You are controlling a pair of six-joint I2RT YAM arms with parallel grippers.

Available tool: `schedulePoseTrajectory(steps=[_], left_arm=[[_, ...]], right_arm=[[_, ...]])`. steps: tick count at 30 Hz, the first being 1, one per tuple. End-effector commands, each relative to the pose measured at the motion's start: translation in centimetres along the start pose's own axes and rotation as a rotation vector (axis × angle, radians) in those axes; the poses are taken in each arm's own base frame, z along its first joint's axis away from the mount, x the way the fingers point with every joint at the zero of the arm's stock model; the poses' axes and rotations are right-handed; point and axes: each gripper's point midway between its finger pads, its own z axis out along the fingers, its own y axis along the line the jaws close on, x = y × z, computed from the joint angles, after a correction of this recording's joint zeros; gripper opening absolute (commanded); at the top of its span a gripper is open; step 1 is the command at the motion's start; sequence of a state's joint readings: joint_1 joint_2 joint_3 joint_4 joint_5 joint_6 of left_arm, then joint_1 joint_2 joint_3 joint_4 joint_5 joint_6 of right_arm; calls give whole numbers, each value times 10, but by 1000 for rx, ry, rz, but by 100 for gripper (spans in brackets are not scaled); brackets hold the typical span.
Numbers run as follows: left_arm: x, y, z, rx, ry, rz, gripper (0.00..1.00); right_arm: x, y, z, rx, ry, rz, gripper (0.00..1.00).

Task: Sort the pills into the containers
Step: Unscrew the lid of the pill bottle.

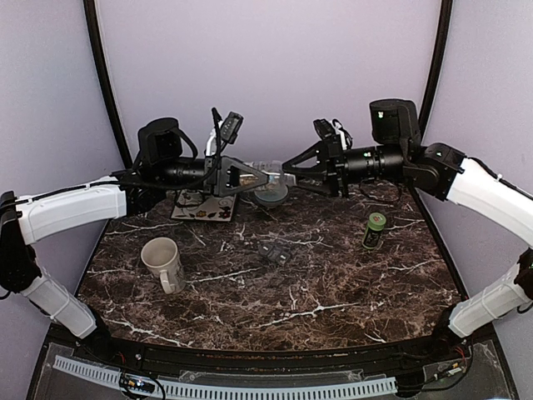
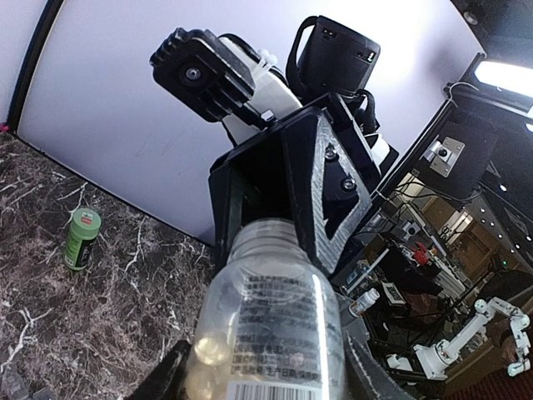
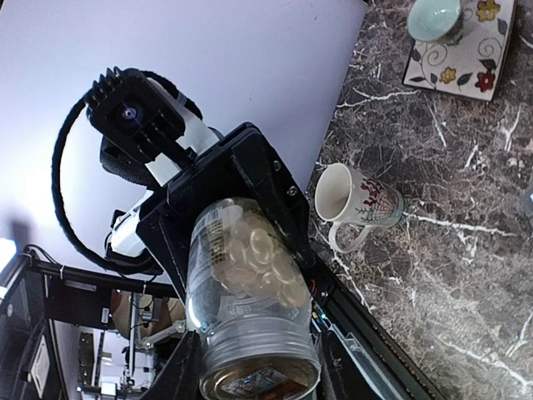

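Left wrist view is showing the bottle (image 2: 275,325) closest: its clear wall is carrying a white label with fine print too small to read and a barcode at the lower edge. Right wrist view is showing the other end, where a brownish disc with blurred printing is facing the lens and round pale pills (image 3: 254,254) are lying stacked inside; no word can be read there either. The green vial (image 1: 375,230) is standing upright on the table (image 1: 333,283) towards the right, its label unreadable. The mug (image 1: 162,260) is standing upright on the left with a red pattern on its side, and the tile (image 1: 204,208) at the back is bearing painted flowers, with a teal bowl (image 1: 271,196) just beside it. Both arms are reaching up and inward, forearms nearly level, meeting above the back of the table. The left gripper (image 1: 250,177) is pointing right with its jaws clamped on the bottle's body, holding it sideways in the air. The right gripper (image 1: 290,167) is pointing left, its jaws flanking the bottle's far end very closely; whether they are pressing on it cannot be told.
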State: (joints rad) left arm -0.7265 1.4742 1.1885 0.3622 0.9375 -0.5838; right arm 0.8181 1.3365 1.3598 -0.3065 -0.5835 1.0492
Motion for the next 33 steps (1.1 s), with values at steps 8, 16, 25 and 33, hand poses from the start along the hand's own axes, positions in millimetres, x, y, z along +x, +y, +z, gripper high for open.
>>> schedulePoseTrajectory(steps=[8,16,25,33], left_arm=[[-26,-17,-6,110,-67,-52,0],[-33,-25,-4,190,-53,-177,0],[-29,-23,-3,225,-23,-269,0],[-27,-19,0,262,-10,-310,0]], right_arm=[[2,12,-3,41,26,-353,22],[3,3,-10,92,-13,-649,27],[-2,-2,-16,159,-82,-825,28],[3,-5,-13,175,-64,-877,32]])
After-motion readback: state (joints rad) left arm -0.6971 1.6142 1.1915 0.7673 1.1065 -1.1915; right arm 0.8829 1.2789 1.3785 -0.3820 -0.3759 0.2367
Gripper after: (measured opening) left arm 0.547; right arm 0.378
